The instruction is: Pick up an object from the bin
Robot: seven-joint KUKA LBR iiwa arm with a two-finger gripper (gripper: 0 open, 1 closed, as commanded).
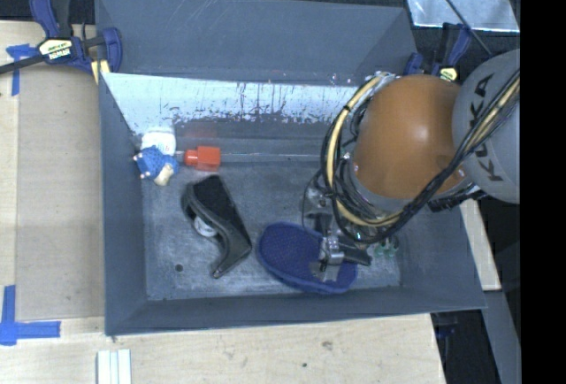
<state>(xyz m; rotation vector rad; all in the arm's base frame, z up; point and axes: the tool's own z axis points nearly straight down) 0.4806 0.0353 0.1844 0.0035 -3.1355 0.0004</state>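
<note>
My gripper is low in the bin's front right part, its tip down on the right side of a dark blue oval pad-like thing that lies on the floor near the front wall. To the left of that lies a black curved tool with a pale wheel. How the fingers stand is hidden under the wrist.
Along the back left of the bin lie a small orange block and a white and blue figure. The arm's orange cover and cables hang over the right side of the bin.
</note>
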